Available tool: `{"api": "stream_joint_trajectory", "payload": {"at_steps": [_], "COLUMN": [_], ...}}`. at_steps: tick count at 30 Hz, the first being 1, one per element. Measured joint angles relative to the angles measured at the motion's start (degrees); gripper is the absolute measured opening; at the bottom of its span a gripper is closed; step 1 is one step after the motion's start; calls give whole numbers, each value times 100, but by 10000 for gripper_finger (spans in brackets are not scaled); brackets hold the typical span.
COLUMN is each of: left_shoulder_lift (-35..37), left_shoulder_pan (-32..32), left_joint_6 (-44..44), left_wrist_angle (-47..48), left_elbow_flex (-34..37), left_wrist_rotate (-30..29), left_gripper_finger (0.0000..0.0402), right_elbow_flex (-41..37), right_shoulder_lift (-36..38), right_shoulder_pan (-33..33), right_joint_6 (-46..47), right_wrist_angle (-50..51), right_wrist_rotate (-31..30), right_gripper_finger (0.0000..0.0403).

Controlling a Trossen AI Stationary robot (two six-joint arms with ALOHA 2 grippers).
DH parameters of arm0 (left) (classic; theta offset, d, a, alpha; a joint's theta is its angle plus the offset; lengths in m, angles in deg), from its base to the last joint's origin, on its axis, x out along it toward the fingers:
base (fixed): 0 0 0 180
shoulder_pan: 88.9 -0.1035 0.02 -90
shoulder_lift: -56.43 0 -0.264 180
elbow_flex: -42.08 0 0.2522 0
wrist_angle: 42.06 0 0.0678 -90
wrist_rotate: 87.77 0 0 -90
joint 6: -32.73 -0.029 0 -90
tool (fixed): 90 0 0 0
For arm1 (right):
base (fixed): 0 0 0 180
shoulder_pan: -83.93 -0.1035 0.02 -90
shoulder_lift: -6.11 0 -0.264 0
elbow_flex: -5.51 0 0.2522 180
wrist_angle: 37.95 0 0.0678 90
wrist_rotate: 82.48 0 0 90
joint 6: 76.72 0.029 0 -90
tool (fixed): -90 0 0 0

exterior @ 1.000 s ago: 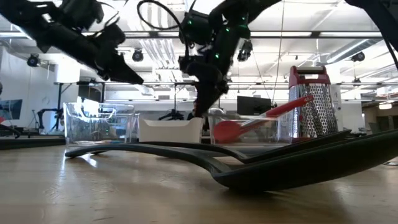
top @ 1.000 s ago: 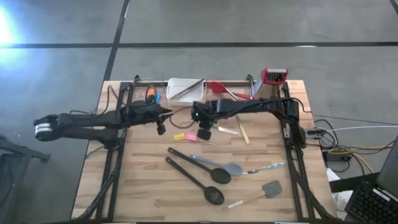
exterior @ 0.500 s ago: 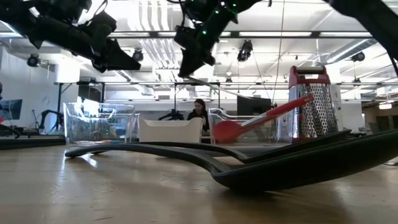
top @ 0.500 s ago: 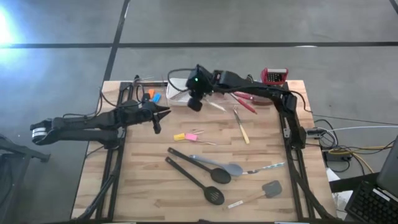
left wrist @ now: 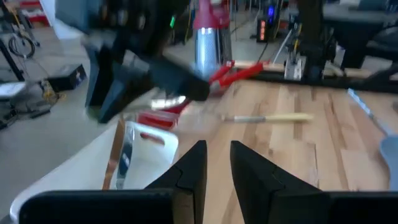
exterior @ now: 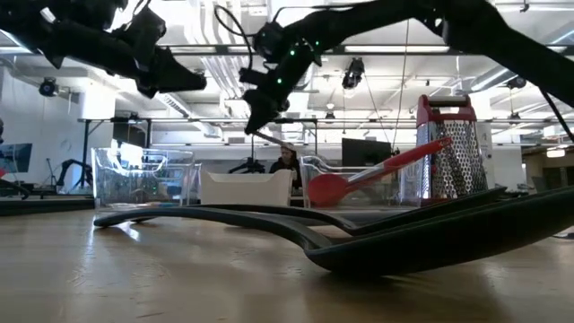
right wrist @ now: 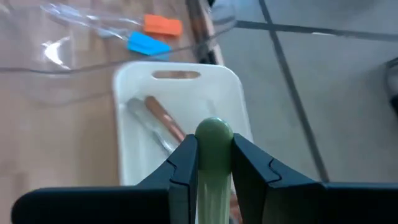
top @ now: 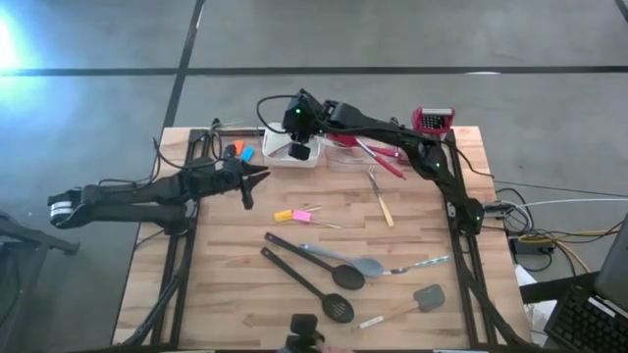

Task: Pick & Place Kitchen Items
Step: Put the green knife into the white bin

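My right gripper [top: 300,149] hangs over the white tray [top: 278,134] at the table's far edge, shut on a thin utensil with a pale green handle [right wrist: 214,134]. A copper-and-metal utensil [right wrist: 163,121] lies in the tray. My left gripper [top: 257,176] floats over the table's left part, pointing toward the tray; its fingers [left wrist: 217,158] stand a narrow gap apart with nothing between them. Black spoons [top: 312,275], a grey spoon [top: 348,259], a grey spatula [top: 424,298], a pale-handled knife [top: 383,208] and yellow and pink pieces [top: 291,215] lie on the wood. My right gripper pinches the pale green handle between its two fingers, near the handle's rounded end [right wrist: 215,129], which shows at the fingertips. The fingers slant down from the table's right side. The utensil is lifted clear above the white tray, and its thin far part [exterior: 282,142] trails behind the gripper.
A clear bin with orange and blue pieces [top: 236,152] stands left of the tray. Another clear bin to the right holds red utensils [top: 378,155]. The red-topped grater [top: 432,121] stands at the far right corner. The black spoons fill the low view's foreground.
My right gripper has risen from the table's middle and swung toward the far edge and the left, carrying the pale-handled utensil off the wood to above the white tray. It has also rolled and tipped upward.
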Motion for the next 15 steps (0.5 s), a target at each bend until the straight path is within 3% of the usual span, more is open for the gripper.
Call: {"api": "stream_joint_trajectory", "payload": {"at_steps": [6, 15], "left_shoulder_lift": [-46, -60], "left_shoulder_pan": [19, 19], "left_joint_6": [-48, -55], "left_wrist_angle": [-166, -355], "left_elbow_flex": [7, 117], "left_wrist_rotate": [90, 85], "left_gripper_finger": [73, 73], "right_elbow_flex": [397, 369], "right_shoulder_lift": [-520, -920], "right_shoulder_pan": [20, 18], "right_joint_6": [-548, -626], "right_wrist_angle": [-130, -176], "right_wrist_rotate": [-42, 133], "right_gripper_finger": [58, 17]}}
